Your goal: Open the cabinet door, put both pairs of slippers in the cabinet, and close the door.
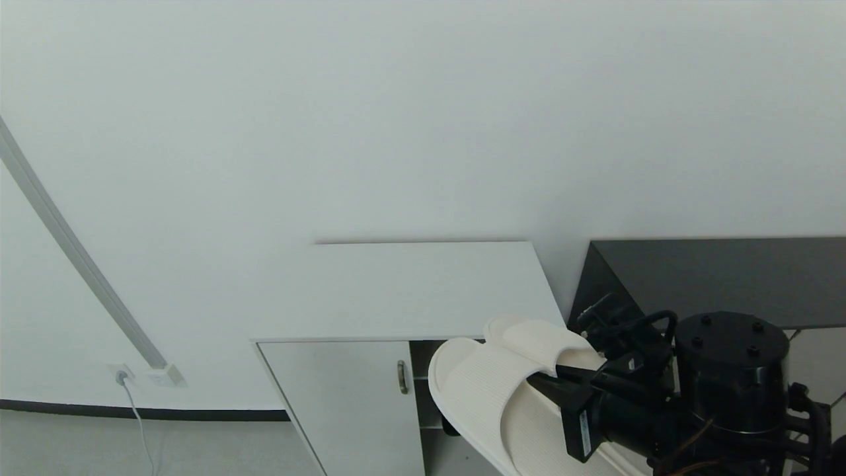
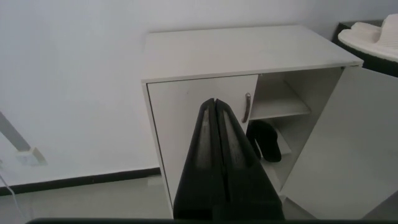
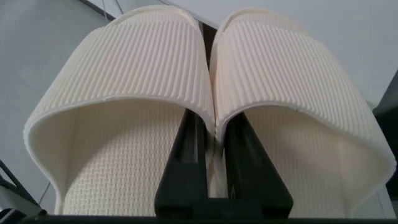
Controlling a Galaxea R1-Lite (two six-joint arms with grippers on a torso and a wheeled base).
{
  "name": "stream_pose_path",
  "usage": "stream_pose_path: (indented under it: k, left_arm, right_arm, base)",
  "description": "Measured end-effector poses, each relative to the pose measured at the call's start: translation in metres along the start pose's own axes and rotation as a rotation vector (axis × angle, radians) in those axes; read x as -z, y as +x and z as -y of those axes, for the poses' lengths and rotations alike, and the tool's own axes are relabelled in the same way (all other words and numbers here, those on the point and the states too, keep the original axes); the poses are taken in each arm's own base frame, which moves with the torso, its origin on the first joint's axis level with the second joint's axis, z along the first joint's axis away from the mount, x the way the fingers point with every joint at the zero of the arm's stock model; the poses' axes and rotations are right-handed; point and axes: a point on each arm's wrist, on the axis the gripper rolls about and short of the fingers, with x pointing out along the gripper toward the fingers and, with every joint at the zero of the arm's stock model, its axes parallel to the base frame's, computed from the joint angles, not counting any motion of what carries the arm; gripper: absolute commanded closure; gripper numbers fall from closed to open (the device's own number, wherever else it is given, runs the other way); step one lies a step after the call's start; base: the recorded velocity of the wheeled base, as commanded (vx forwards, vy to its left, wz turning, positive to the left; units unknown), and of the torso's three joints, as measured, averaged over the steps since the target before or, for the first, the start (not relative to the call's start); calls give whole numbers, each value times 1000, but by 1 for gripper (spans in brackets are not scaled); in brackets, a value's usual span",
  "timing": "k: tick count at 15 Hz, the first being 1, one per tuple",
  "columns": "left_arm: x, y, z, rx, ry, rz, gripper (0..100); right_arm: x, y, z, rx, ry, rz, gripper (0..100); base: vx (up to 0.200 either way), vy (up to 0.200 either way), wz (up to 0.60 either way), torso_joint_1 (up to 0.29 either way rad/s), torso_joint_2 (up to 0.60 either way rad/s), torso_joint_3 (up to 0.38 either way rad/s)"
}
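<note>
The pair of cream ribbed slippers (image 1: pixel 492 396) (image 3: pixel 149 74) is up in the air, at 5 o'clock in the head view. They lie side by side, straps touching along their inner edges. Their long axis runs from 4 o'clock to 10 o'clock, with the rounded toes leading toward 10 o'clock and the heels back at the wrist. The right gripper (image 1: pixel 562 382) (image 3: pixel 214 155) carries them from the heel end. One black finger (image 3: pixel 186 168) sits inside each slipper, and the two adjoining inner walls are pinched between the fingers. The toes hang in front of the open right half of the low white wooden cabinet (image 1: pixel 410 291) (image 2: pixel 236 50), just at 3 o'clock of its shut left door (image 1: pixel 344 403) and that door's small metal handle (image 1: pixel 401 377). In the left wrist view the right door (image 2: pixel 348 143) is swung wide. Behind it are a white inner shelf (image 2: pixel 280 106) and, lower down, a pair of black slippers (image 2: pixel 266 140) lying inside the cabinet. The left gripper (image 2: pixel 214 102) hangs in front of the shut door, its dark fingers pressed flat together with nothing between them. At 3 o'clock of the cabinet top is a dark grey counter (image 1: pixel 720 277). At 8 o'clock of the head view a wall socket with a white cable (image 1: pixel 122 378) sits at the foot of a slanting grey wall strip (image 1: pixel 79 258).
</note>
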Motion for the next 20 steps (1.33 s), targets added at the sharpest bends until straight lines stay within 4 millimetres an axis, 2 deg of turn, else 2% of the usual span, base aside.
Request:
stream_pose_path:
  k: [12,20]
  left_arm:
    - [0,0,0,0,-1,0,100]
    - [0,0,0,-1,-1,0,100]
  right_arm:
    - [3,1,-2,-7,-2,-14,100]
    - [6,2,-3,-9,-5,-25,100]
  base:
    - [0,0,0,0,0,0]
    - [0,0,0,-147,331,174]
